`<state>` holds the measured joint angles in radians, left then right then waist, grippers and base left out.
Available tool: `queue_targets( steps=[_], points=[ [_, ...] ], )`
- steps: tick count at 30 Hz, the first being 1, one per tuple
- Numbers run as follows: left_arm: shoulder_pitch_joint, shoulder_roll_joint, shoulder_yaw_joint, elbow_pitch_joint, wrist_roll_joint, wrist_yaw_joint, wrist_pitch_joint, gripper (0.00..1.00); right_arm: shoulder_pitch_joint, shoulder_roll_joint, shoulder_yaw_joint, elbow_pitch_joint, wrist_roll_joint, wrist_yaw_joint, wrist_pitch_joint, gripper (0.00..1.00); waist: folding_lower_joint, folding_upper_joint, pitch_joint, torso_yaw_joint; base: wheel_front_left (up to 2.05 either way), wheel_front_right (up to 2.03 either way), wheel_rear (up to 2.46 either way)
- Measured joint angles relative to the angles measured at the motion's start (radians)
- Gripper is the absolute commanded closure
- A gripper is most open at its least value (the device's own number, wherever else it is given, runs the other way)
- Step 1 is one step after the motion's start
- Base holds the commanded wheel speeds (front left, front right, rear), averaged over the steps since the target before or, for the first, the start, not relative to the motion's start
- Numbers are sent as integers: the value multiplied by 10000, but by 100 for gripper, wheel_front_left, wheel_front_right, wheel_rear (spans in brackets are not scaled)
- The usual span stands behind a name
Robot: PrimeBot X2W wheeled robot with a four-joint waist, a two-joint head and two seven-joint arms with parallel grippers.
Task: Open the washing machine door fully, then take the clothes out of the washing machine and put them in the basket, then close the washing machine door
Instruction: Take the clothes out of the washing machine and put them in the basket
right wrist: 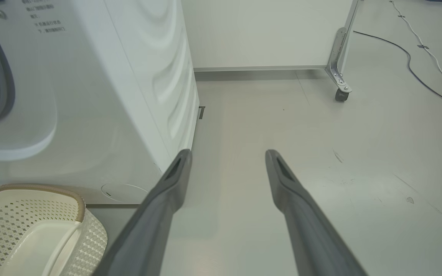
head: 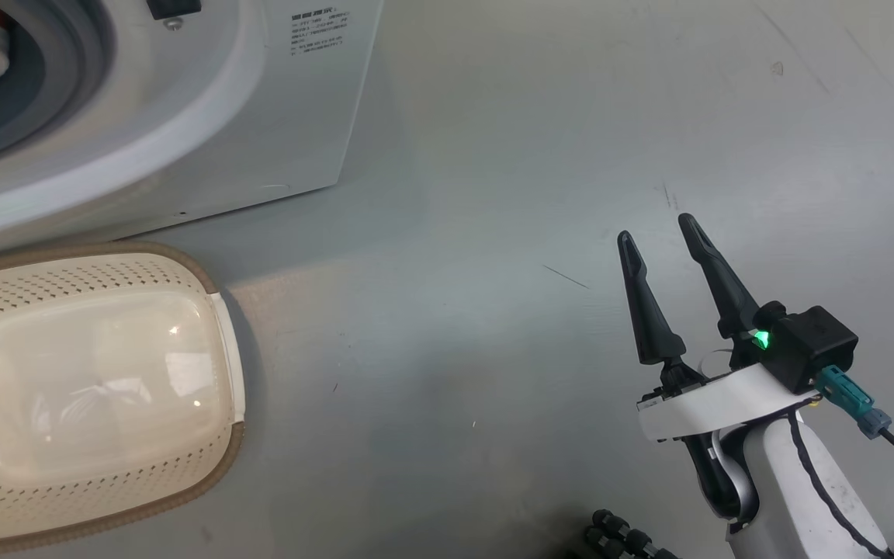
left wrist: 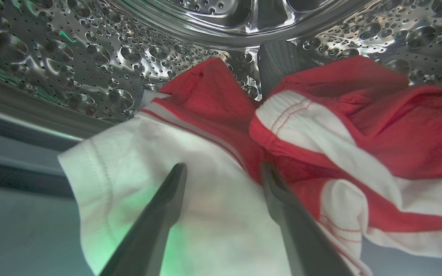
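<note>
Two grippers, two different places: my left gripper (left wrist: 224, 165) reaches inside the steel drum (left wrist: 90, 57), fingers spread wide above the clothes (left wrist: 359, 115), a heap of red with white stripes and trim. Its fingertips lie over a white fold at the drum's mouth, and I cannot tell whether they touch it; nothing is pinched between them. My right gripper (head: 655, 227) hangs over bare grey floor (head: 493, 233) to the right of the machine (head: 183, 116), jaws likewise wide, holding nothing. From the head camera, a bit of red and white cloth shows in the machine's opening, inside the grey rubber ring (head: 82, 46). The basket (head: 210, 279) sits on the floor just in front of the machine, below the opening, its glossy cream bottom catching the light.
</note>
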<state>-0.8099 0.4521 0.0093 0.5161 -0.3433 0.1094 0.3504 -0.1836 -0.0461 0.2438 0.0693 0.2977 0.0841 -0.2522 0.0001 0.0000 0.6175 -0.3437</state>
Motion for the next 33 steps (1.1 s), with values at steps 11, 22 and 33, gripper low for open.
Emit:
queue_targets(
  steps=[11,22,33],
  points=[
    [-619,4,-31,648,19,2,374,0,-57,10,86,17,-2,0,-2,0,0,0,154,-20,0,0,0],
    [-1246,-69,-67,1243,17,13,579,0,-260,13,128,23,-6,0,-2,0,0,0,296,-12,0,0,0],
    [-1437,-174,48,1666,15,13,422,100,-361,15,-6,71,-58,-2,-2,0,0,0,295,35,0,0,0]
  ],
)
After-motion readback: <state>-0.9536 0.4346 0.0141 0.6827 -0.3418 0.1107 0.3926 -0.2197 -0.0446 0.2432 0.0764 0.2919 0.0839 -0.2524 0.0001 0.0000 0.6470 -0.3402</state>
